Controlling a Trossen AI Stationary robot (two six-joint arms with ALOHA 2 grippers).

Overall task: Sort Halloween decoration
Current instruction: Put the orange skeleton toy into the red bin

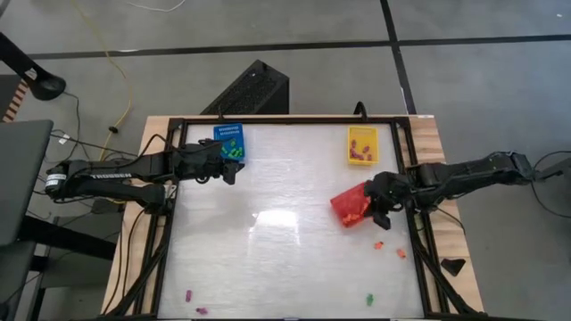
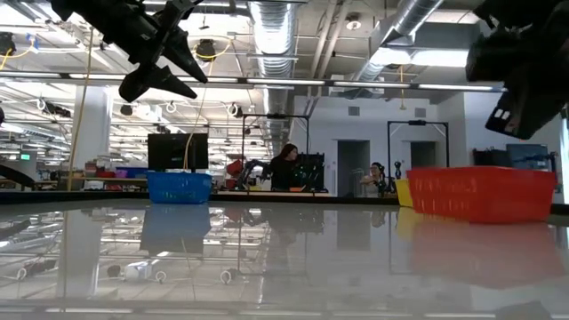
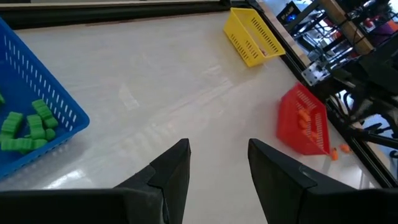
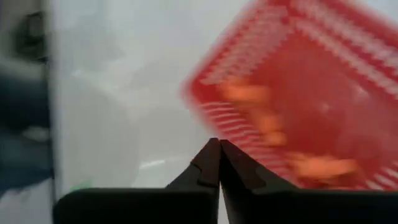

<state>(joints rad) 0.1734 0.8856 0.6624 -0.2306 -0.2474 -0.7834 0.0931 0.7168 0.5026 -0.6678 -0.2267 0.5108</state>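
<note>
From above, the left pincer (image 1: pixel 230 166) hangs beside the blue basket (image 1: pixel 230 143) at the desk's (image 1: pixel 268 259) far left, where green pieces (image 1: pixel 232 150) lie; the right pincer (image 1: pixel 379 212) sits at the red basket's (image 1: pixel 351 207) outer edge, at mid right. The yellow basket (image 1: pixel 362 145) at the far right holds purple pieces (image 1: pixel 359 157). Loose pieces lie on the desk: 2 orange pieces (image 1: pixel 389 249) just on the near side of the right pincer, a green one (image 1: pixel 369 300) nearer the front edge, and 2 purple ones (image 1: pixel 194 301) at the front left. The orange pair is much nearer the right arm, so that arm looks the one to take them, reaching toward the front of the desk; the purple pair lies nearer the left arm. These pieces are too small to tell their long axis or heading. At desk height, the left pincer (image 2: pixel 169 76) hovers high with fingers spread, the blue basket (image 2: pixel 180 187) far off and the red basket (image 2: pixel 482 194) close on the right; the right arm is a dark mass above it. The left wrist view shows its fingers (image 3: pixel 174 171) apart and empty, green pieces (image 3: pixel 25 124) inside the blue basket (image 3: pixel 56 109), orange pieces (image 3: pixel 305 118) in the tilted red basket (image 3: pixel 305 121), and loose orange ones (image 3: pixel 339 151) beside it. The right wrist view shows fingers (image 4: pixel 208 163) pressed together, holding nothing, with the red basket (image 4: pixel 311 99) and its orange pieces (image 4: pixel 273 124) just ahead.
</note>
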